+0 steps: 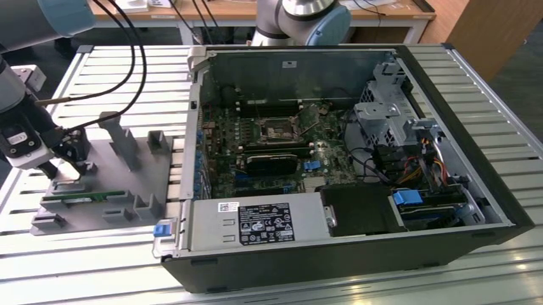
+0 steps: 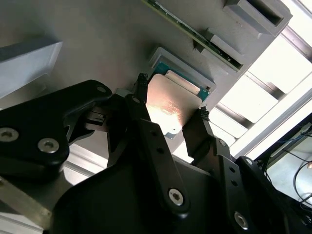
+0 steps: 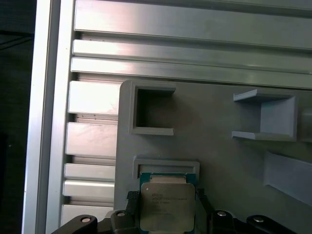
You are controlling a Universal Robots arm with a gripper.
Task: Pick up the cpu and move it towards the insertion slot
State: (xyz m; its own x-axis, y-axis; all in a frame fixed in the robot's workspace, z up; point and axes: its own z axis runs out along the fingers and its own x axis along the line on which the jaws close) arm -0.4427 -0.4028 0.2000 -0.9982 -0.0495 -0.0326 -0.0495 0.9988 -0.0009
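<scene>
Cpu (image 3: 167, 204): silvery lid, thin green rim, lying flat over its shallow square pocket (image 3: 165, 165) near one edge of the grey fixture tray (image 3: 219, 161); in the second wrist view the lid (image 2: 170, 105) catches a warm glare. Cannot tell if the chip has left the pocket floor or sits in it. End effector (image 3: 166, 199): the two black fingers (image 2: 141, 102) stand one on each side of the chip, tips against opposite edges, pinching the cpu between them. In the exterior view the end effector (image 1: 66, 170) hangs low over the far left part of the tray (image 1: 119, 184), at the exterior view's left. A green memory stick (image 1: 81, 197) rests on edge in a slot of the same tray, just beside the end effector; the second wrist view shows the stick (image 2: 195, 36) past the far side of the pocket. Several upright grey holders rise from the tray. Tray sits on a slatted aluminium table (image 1: 127, 63). Insertion slot (image 1: 278, 131): dark square socket with a metal frame, on the motherboard (image 1: 225, 127) inside an open computer case (image 1: 339, 260) lying on its side at the exterior view's right of the tray, well apart from the cpu.
</scene>
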